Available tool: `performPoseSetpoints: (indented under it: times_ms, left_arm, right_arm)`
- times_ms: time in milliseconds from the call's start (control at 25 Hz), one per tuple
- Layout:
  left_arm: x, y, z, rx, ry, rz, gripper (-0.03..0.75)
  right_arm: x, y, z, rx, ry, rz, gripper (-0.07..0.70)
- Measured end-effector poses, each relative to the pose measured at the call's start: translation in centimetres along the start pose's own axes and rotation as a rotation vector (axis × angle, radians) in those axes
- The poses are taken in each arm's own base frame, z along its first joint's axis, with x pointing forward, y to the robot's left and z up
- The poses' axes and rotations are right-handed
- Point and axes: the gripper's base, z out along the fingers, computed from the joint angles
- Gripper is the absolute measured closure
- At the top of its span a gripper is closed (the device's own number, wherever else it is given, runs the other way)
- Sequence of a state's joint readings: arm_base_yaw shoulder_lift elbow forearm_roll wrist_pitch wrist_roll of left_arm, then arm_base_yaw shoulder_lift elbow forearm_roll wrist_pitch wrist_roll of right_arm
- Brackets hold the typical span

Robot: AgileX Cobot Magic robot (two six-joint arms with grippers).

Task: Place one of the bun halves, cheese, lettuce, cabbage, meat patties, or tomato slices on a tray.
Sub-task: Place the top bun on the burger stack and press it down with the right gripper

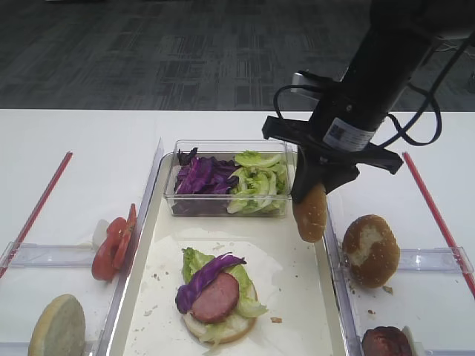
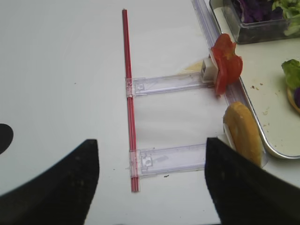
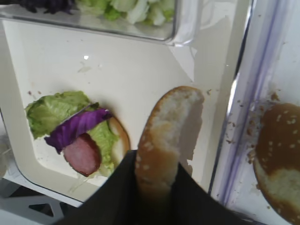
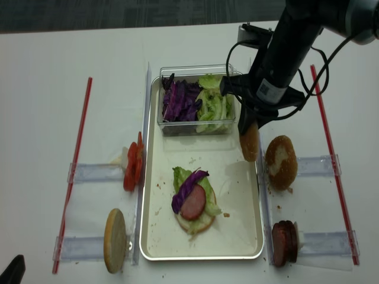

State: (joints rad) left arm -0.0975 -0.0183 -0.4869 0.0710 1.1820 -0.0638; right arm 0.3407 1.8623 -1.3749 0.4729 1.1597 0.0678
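Note:
My right gripper is shut on a golden-brown bun top. The bun hangs on edge above the right side of the tray. On the tray lies a bottom bun stacked with lettuce, a meat patty and cabbage. Tomato slices lean at the tray's left rim. My left gripper is open over bare table. No cheese is in view.
A clear box of cabbage and lettuce sits at the tray's far end. A pale bun half stands left. A bun with a torn white patch and dark patties rest right. Red strips flank the area.

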Motion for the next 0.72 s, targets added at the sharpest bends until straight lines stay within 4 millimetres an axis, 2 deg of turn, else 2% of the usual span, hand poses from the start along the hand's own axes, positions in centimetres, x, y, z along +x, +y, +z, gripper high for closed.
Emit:
performPoseSetpoints:
  times_ms: [320, 720]
  left_arm:
    - [0.0, 0.0, 0.0, 0.0, 0.0, 0.0, 0.235]
    - [0.0, 0.0, 0.0, 0.0, 0.0, 0.0, 0.235]
  right_arm:
    - [1.3, 0.7, 0.1, -0.136, -0.025, -0.048, 0.492]
    - [4.6, 1.6, -0.6, -0.347, -0.112, -0.113, 0.492]
